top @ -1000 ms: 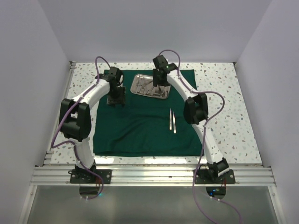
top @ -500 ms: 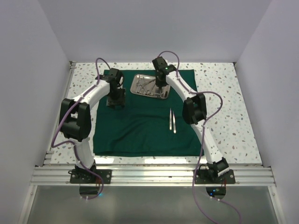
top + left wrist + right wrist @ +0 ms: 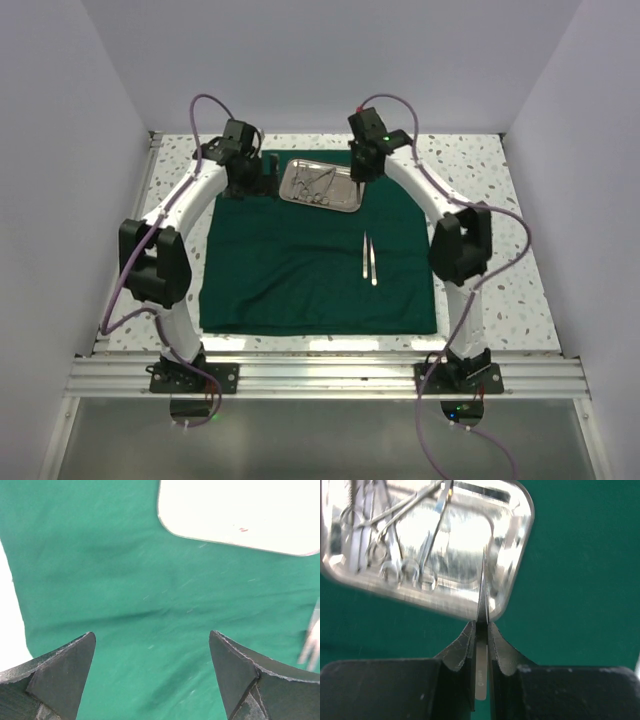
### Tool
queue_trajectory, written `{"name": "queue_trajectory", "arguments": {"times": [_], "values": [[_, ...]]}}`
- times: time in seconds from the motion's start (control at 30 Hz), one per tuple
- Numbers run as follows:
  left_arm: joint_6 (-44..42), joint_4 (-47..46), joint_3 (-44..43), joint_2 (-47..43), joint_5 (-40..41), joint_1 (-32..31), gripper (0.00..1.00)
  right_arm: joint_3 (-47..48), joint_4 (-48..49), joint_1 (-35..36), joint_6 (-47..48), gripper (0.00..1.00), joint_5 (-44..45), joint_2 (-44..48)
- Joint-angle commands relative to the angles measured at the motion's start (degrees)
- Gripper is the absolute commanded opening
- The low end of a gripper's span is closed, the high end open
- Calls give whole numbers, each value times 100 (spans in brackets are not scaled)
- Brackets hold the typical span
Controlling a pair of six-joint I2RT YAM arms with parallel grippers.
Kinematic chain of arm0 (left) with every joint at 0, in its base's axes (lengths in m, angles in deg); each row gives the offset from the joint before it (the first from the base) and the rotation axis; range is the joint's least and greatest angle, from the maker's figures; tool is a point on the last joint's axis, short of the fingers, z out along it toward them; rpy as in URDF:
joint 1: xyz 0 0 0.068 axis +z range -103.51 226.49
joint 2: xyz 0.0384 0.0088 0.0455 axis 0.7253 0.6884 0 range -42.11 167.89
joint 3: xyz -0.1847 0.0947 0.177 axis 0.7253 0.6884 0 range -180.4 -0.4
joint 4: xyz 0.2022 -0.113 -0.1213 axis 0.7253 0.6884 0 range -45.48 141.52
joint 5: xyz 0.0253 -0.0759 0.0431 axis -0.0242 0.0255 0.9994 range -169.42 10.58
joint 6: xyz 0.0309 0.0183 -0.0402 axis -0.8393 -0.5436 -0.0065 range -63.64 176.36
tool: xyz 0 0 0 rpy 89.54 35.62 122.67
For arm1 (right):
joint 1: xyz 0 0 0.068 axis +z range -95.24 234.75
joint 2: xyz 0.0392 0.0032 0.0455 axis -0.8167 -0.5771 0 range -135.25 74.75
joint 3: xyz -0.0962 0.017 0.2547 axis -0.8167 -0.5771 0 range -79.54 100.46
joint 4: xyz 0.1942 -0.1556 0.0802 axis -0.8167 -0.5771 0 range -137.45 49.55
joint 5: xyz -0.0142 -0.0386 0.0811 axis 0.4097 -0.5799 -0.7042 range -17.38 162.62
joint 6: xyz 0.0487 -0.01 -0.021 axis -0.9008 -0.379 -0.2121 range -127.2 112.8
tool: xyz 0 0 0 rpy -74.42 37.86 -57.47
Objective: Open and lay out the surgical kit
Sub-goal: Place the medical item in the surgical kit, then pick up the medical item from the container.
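The surgical kit's dark green cloth (image 3: 290,270) lies spread flat on the table. Its shiny steel tray (image 3: 322,185) sits at the cloth's far edge and holds several scissor-like instruments (image 3: 395,545). Two slim tweezer-like instruments lie side by side on the cloth, right of centre. My right gripper (image 3: 481,625) hangs over the tray's right end (image 3: 520,540), shut on a slim silver tweezer-like instrument (image 3: 483,590) that points down at the tray. My left gripper (image 3: 152,650) is wide open above bare cloth (image 3: 100,555), just left of the tray (image 3: 240,510), with nothing between its fingers.
Speckled tabletop (image 3: 490,250) borders the cloth on all sides. White walls close in the left, right and far sides. A blurred silver instrument (image 3: 312,640) shows at the right edge of the left wrist view.
My right gripper has shut on a slim instrument in the tray and risen to the right. My left gripper has opened wide and moved toward the far left, beside the tray.
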Motion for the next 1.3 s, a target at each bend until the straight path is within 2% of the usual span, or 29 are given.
{"name": "queue_trajectory", "arguments": {"times": [0.0,0.1,0.2,0.23,0.27,0.33,0.37,0.43,0.47,0.57,0.67,0.83,1.0,1.27], "values": [[-40,-807,-84,-224,-731,35,100,-1193,353,-16,-63,0,-435,1672],[83,-1002,-390,65,-925,35,100,-2843,389,-16,-55,0,-805,2405],[92,-1483,-498,260,-795,17,100,-3690,389,-7,-125,0,-1113,2783],[75,-2051,-384,207,-803,17,100,-3824,380,-16,-142,0,-1305,2846],[66,-2205,-357,250,-855,17,100,-3938,389,-7,-151,0,-1394,2872],[39,-1997,-775,774,-917,17,100,-4063,293,2,-143,0,-1526,2846],[22,-1882,-1378,996,-1013,17,100,-4054,214,2,-134,3,-1579,2794],[4,-1976,-1717,1339,-1189,17,100,-3966,-41,10,-64,30,-1614,2688],[-48,-2065,-1762,1410,-1346,8,100,-3948,-102,2,-63,51,-1571,2679],[-136,-2092,-2192,1832,-1374,-88,99,-3817,-313,2,-46,76,-1404,2802],[-259,-2065,-2605,2280,-1331,-229,95,-3659,-586,10,-2,80,-1316,2960],[-645,-2503,-2878,2676,-1015,-615,94,-3553,-1052,2,7,80,-1228,3162],[-857,-2760,-3255,3176,-891,-826,90,-3842,-1324,2,-116,80,-1157,3592],[-1279,-2822,-3607,3792,-514,-950,78,-4501,-1518,2,-318,79,-964,4138]]}}
